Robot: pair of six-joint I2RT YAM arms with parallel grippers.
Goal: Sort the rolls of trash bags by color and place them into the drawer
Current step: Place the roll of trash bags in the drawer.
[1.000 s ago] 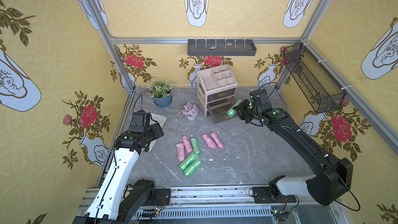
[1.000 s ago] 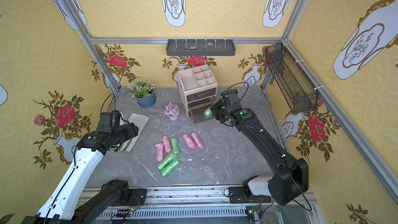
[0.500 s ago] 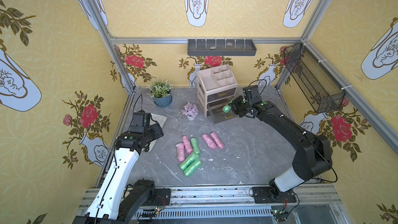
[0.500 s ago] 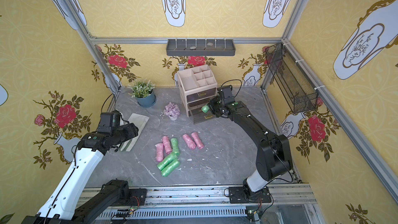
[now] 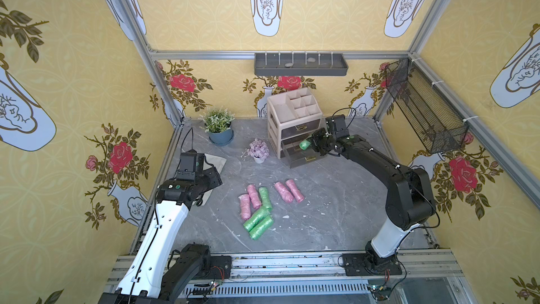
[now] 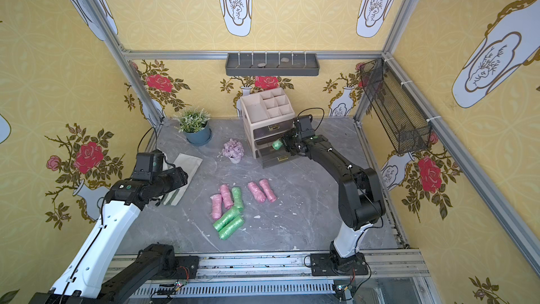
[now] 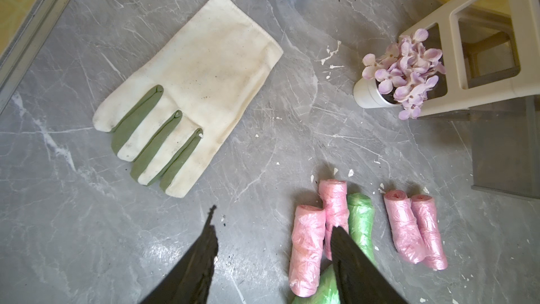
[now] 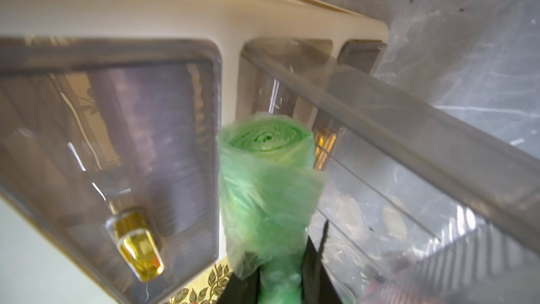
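Several pink and green rolls of trash bags (image 5: 257, 204) (image 6: 229, 204) lie loose mid-table in both top views. My right gripper (image 8: 280, 282) is shut on one green roll (image 8: 266, 176) (image 5: 305, 144), holding it at the front of the beige drawer unit (image 5: 293, 112), just above its pulled-out clear lower drawer (image 5: 301, 157) (image 8: 380, 188). The drawer above, with a gold handle (image 8: 137, 247), is closed. My left gripper (image 7: 274, 218) hangs open above the table, beside the pink rolls (image 7: 306, 238), with nothing between its fingers.
A white and green glove (image 7: 190, 89) lies at the left of the table. A blue potted plant (image 5: 219, 128) and a small lilac flower pot (image 5: 257, 150) stand left of the drawer unit. A wire basket (image 5: 423, 106) hangs on the right wall.
My right arm has carried the green roll a little left and back, closer to the drawer unit's front. The left arm and the loose rolls have not moved.
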